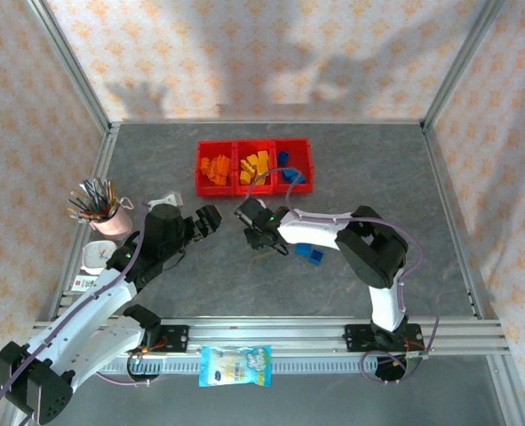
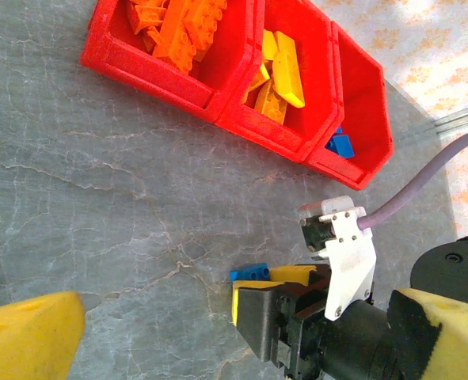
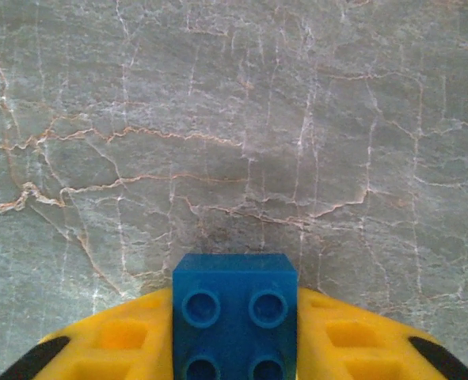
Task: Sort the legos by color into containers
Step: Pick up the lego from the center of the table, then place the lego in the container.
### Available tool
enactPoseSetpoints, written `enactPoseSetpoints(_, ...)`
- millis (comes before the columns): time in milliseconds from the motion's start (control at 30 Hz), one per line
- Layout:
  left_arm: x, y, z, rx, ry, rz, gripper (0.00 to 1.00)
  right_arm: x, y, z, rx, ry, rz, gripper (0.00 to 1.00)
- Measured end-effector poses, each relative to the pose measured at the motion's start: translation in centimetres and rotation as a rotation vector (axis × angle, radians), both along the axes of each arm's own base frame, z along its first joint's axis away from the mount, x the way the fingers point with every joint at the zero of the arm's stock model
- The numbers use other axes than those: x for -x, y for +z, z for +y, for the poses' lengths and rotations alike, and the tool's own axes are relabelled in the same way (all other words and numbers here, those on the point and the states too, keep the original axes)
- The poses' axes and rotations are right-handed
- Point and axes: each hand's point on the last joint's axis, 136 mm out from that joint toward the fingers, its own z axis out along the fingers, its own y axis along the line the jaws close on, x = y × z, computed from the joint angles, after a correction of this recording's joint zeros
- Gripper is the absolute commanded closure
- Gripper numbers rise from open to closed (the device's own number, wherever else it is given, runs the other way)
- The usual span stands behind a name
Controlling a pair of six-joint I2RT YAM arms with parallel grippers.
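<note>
Jaws on the right pinch a half-cropped blue brick; left jaws stand spread.

- Three bright red opaque plastic rectangular bins: joined in a row, upright, open-topped, at the far side of the grey marbled tabletop.
- Left bin: orange studded plastic bricks, heaped.
- Middle bin: yellow plastic bricks, loosely piled, several tilted.
- Right bin: small blue plastic bricks, plainly visible from above.
- Single blue studded plastic brick: clamped between the yellow fingers of the right gripper.
- Loose blue plastic pieces: on the tabletop, well apart from the bins; count unclear.
</note>
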Motion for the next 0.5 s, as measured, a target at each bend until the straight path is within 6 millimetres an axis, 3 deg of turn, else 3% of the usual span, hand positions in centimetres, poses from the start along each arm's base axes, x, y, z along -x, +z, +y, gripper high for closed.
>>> enactPoseSetpoints(267, -0.1, -0.4, 0.0, -0.007, 0.0, 0.014, 0.01, -1.1, 1.0, -0.8, -0.049, -0.047, 0.017, 0.75)
enactPoseSetpoints(500, -1.1, 0.3, -0.5, -0.023, -0.014, 0.007, 0.01, -5.7, 6.7, -4.2, -0.147, -0.19, -0.059, 0.75)
